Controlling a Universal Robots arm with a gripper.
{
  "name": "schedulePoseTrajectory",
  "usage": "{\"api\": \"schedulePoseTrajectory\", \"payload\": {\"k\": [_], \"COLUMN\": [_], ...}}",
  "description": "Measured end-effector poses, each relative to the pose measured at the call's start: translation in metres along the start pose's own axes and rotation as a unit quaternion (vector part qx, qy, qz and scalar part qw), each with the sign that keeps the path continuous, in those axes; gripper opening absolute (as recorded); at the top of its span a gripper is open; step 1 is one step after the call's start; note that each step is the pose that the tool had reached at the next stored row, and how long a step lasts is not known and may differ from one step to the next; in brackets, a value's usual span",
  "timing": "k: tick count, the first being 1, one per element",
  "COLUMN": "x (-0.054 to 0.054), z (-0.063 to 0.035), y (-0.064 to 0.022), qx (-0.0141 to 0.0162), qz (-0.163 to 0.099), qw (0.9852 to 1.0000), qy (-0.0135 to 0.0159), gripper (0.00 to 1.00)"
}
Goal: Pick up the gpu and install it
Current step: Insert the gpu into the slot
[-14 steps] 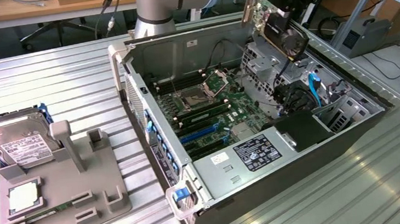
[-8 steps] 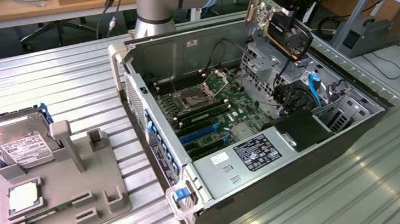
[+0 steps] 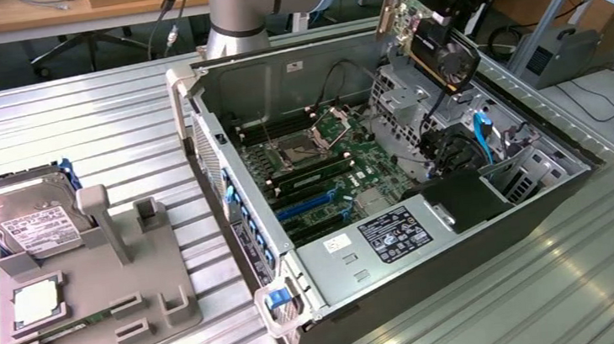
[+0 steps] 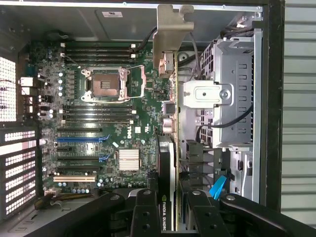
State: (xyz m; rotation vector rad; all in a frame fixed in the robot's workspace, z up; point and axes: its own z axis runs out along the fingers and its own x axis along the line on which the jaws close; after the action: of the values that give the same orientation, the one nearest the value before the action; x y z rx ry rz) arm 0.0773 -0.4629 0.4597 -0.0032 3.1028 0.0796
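My gripper (image 3: 452, 16) hangs above the far right corner of the open computer case (image 3: 405, 251), shut on the gpu (image 3: 443, 56). The card is dark with a black fan face and a green board edge, and it is tilted in the air over the case. In the wrist view the gpu (image 4: 170, 148) appears edge-on between my black fingers (image 4: 148, 210), with its silver end bracket (image 4: 173, 29) pointing away from me. It hovers over the motherboard (image 4: 108, 98) beside the drive cage (image 4: 232, 94). The blue and black expansion slots (image 4: 79, 139) lie off to one side of the card.
A grey fixture (image 3: 128, 307) on the exterior view's left carries a silver hard drive (image 3: 24, 220), a processor chip (image 3: 36, 304) and a green memory stick (image 3: 63, 331). Black cables and a blue tab (image 3: 482, 140) sit inside the case. The arm's base (image 3: 241, 9) stands behind the case.
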Motion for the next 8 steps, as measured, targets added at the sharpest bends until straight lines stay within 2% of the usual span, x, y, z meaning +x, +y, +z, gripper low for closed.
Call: {"api": "schedulePoseTrajectory", "payload": {"k": [4, 5, 6, 8], "x": [0.0000, 0.0000, 0.0000, 0.0000], "z": [0.0000, 0.0002, 0.0002, 0.0003], "y": [0.0000, 0.0000, 0.0000, 0.0000], "qx": [-0.0001, -0.0008, -0.0012, -0.0025], "qz": [-0.012, -0.032, -0.049, -0.091], "qw": [0.9999, 0.9995, 0.9988, 0.9958], "qy": [0.0007, 0.0016, 0.0025, 0.0047], "gripper": [0.27, 0.27, 0.27, 0.27]}}
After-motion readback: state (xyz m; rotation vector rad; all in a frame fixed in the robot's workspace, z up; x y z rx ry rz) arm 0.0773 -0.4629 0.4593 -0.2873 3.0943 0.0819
